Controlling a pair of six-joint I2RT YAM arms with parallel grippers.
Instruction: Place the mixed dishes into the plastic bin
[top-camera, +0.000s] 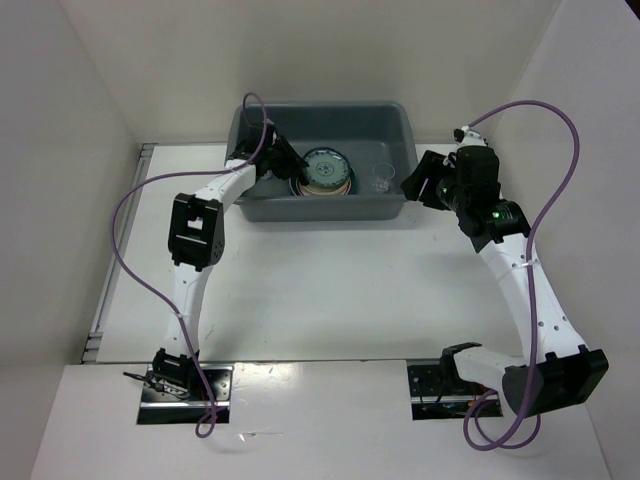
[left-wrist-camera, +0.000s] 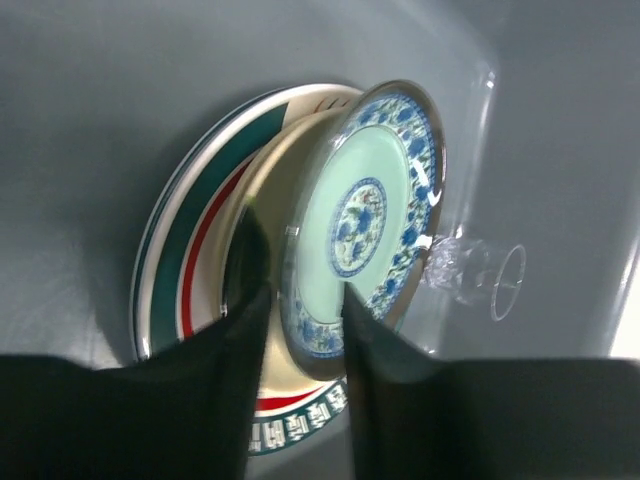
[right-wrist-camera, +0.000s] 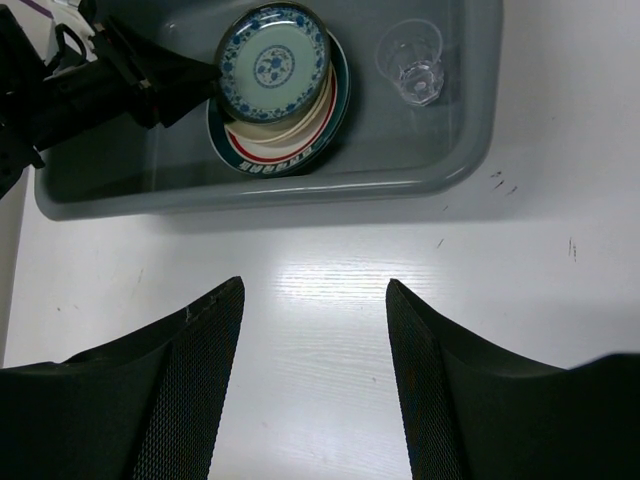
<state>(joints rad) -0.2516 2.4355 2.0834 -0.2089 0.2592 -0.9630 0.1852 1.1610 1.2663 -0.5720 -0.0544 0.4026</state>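
Placement step, L to R. Left gripper (left-wrist-camera: 300, 290) is reached down inside the plastic bin (top-camera: 325, 211), in its left half, fingers straddling the near rim of the teal saucer (right-wrist-camera: 273, 62). One finger is under the rim and one on its face, but the jaws are opening, letting go of the saucer. Saucer sits on top of the stack but offset toward the gripper side and slightly tilted in left wrist view, so prob. not fully seated. Under it is a cream plate (right-wrist-camera: 300, 130), then a patterned-rim plate (right-wrist-camera: 338, 100) w/ green and red bands, flat on the bin floor. Clear cup (right-wrist-camera: 412, 62) stands upright on the bin floor right of the stack, near it but apart. Right gripper (right-wrist-camera: 315, 390) hovers over the table (top-camera: 330, 290) just outside the bin's right end, jaws spread wide w/ nothing between them. Judgement: step in hand is setting the saucer on the stack, and since no other dish shows outside the bin, task looks nearly done. Next move calls for opening the left jaws the rest of the way and lifting straight out — no sideways drag, or the saucer slides off toward the bin wall.
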